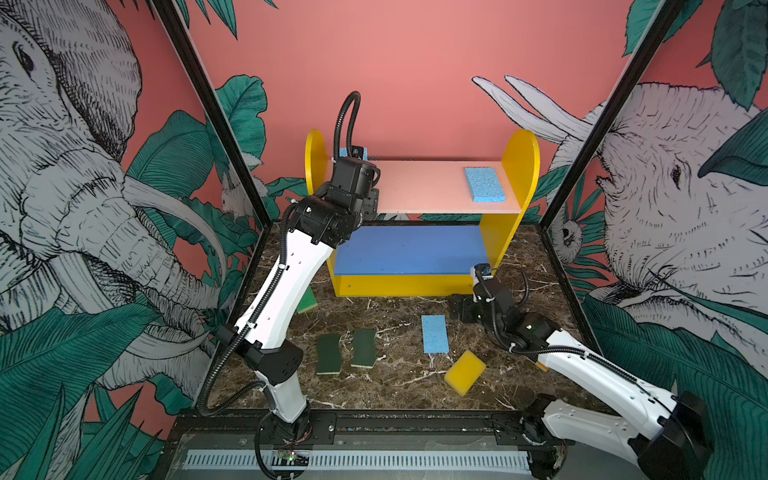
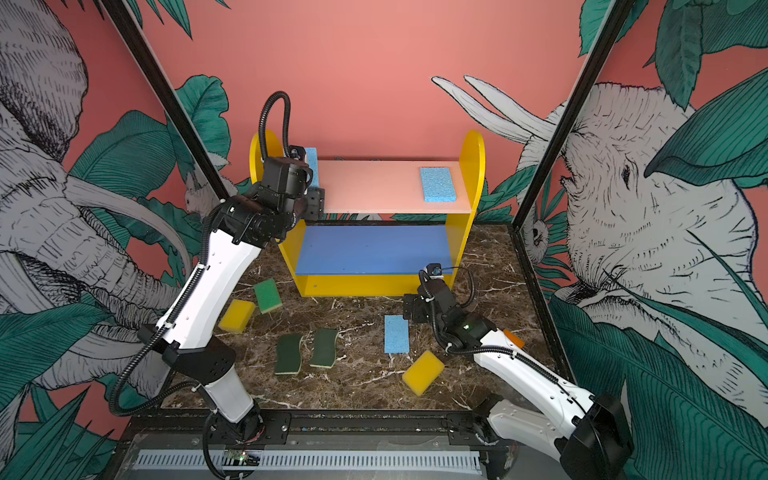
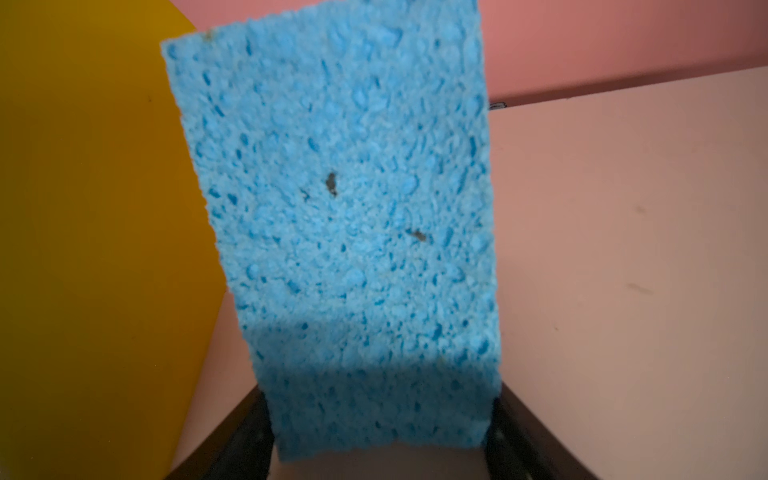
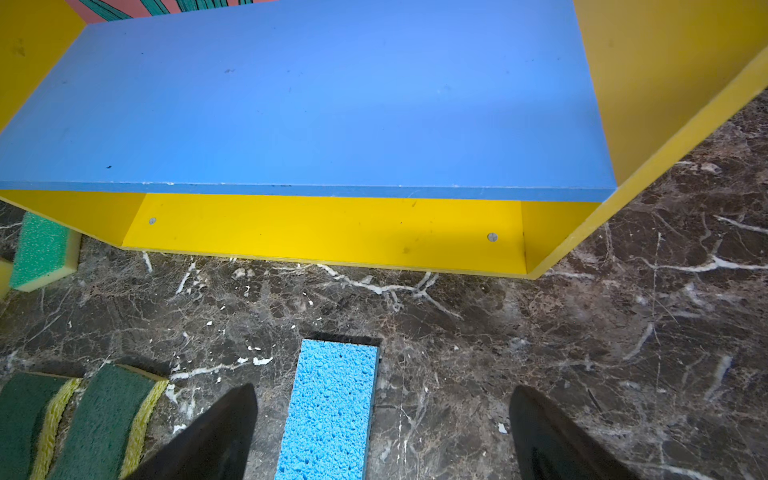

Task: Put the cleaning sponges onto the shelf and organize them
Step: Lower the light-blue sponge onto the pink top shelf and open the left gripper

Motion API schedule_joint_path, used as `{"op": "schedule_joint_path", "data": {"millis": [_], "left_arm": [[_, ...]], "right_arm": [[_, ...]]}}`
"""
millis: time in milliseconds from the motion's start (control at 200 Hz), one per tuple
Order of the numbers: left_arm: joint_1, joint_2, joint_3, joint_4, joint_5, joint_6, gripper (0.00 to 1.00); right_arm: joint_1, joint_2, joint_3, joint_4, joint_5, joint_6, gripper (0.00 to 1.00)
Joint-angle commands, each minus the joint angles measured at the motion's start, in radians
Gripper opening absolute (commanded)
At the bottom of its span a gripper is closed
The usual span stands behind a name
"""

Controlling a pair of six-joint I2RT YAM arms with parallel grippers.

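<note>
The shelf [image 1: 520, 166] stands at the back. One light-blue sponge [image 1: 484, 185] lies flat at the right end of its pink top board. My left gripper [image 3: 379, 399] is at the top board's left end, shut on another light-blue sponge [image 3: 340, 208] that stands on end beside the yellow side panel. My right gripper [image 4: 382, 388] hangs open well above the floor in front of the shelf. A third light-blue sponge [image 4: 330, 411] lies under it, nearer one finger. Two wavy dark-green sponges [image 1: 328, 354] [image 1: 363, 348] lie side by side at the front.
A yellow sponge [image 1: 465, 372] lies front right. Another yellow sponge [image 2: 237, 316] and a bright green sponge [image 2: 268, 296] lie left of the shelf's base. An orange sponge [image 2: 514, 338] peeks from behind the right arm. The blue middle board [image 1: 411, 249] is bare.
</note>
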Motion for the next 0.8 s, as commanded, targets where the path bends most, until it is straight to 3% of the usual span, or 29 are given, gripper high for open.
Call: {"op": "schedule_joint_path", "data": {"millis": [0, 275, 570, 795], "left_arm": [[0.005, -0.004, -0.012, -0.050, -0.034, -0.013, 0.76], [0.013, 0.007, -0.011, -0.060, -0.057, -0.026, 0.83], [0.019, 0.011, -0.013, -0.064, -0.039, -0.038, 0.83], [0.019, -0.037, -0.075, 0.005, 0.044, -0.026, 0.84]], "right_arm": [[0.008, 0.000, 0.009, 0.025, 0.002, 0.006, 0.97], [0.008, 0.004, 0.012, 0.025, -0.001, 0.011, 0.97], [0.008, -0.003, 0.005, 0.021, -0.001, 0.017, 0.97], [0.008, 0.005, 0.001, 0.005, 0.010, 0.025, 0.97]]}}
